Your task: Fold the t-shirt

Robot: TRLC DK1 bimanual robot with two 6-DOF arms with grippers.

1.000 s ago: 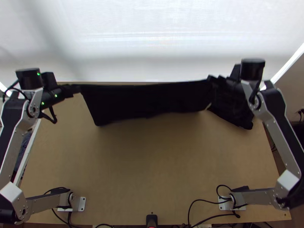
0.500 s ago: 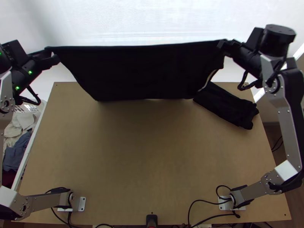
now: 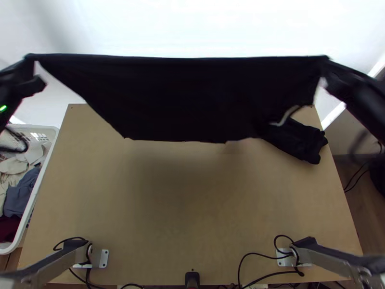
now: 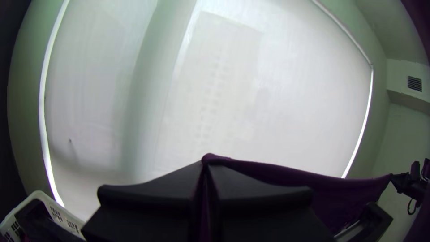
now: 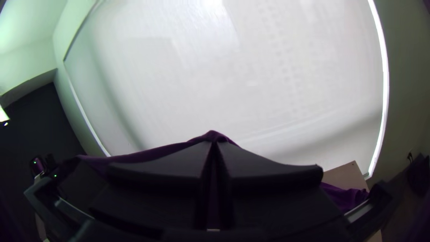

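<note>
At the far left we see a white laundry basket [image 3: 36,128] beside the worktop [image 3: 183,207], with cream, blue-grey and dark red clothes [image 3: 19,192] in it. Above and beyond it is the left gripper [image 3: 28,72], its jaws clamped together on one upper corner of the black t-shirt [image 3: 192,96].

From there the t-shirt hangs spread between both grippers, across the far part of the worktop and in front of a white blind [image 3: 192,29]. Its top edge runs nearly straight, its sides slant inward, and its lower edge is slightly uneven; we cannot tell whether that edge touches the worktop. A narrow pale strip [image 3: 286,115] shows near its lower right side.

Farther right, a folded black cloth [image 3: 301,139] lies on the worktop near the far right corner, partly behind the t-shirt in our top view. Above it is the right gripper [image 3: 327,70], its jaws closed on the other upper corner.
</note>
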